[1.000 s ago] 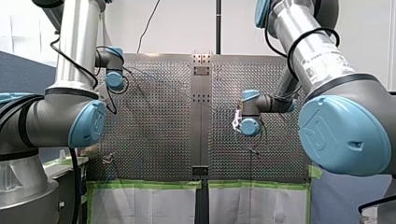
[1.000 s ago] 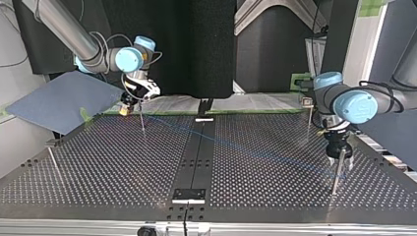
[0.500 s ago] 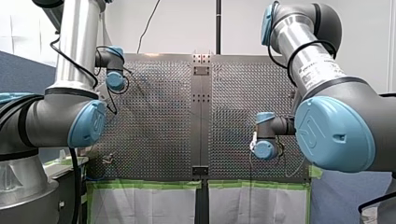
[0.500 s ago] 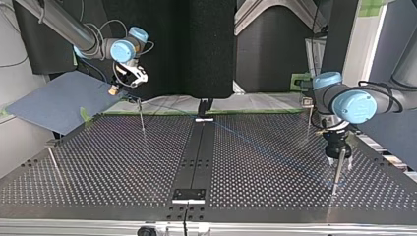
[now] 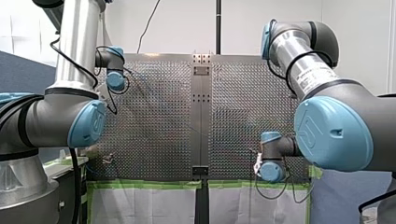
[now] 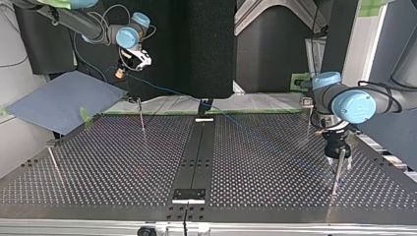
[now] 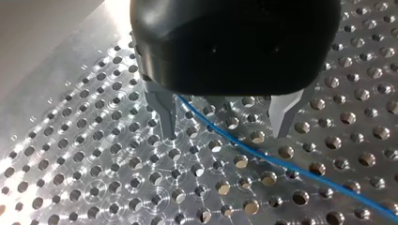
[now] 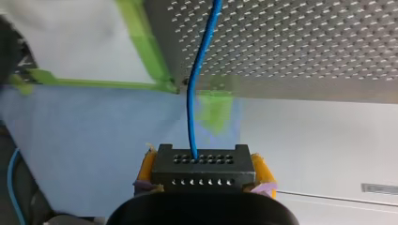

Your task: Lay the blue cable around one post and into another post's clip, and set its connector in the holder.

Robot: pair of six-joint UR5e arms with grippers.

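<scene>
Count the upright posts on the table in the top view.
4: back-left post, front-left post, back-right post, and front-right post at my left claw. Others may be hidden.

Four posts [image 6: 141, 118], one cable [image 7: 281, 161], one connector [image 8: 202, 168]

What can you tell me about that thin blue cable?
The blue cable is thin, smooth and looks plastic-coated. One end enters a black connector with rows of holes, clamped between the yellow pads of my right hand, raised beyond the table's edge. From there it runs nearly straight across the perforated table and passes between the open metal fingers of my left hand, which do not grip it.
</scene>
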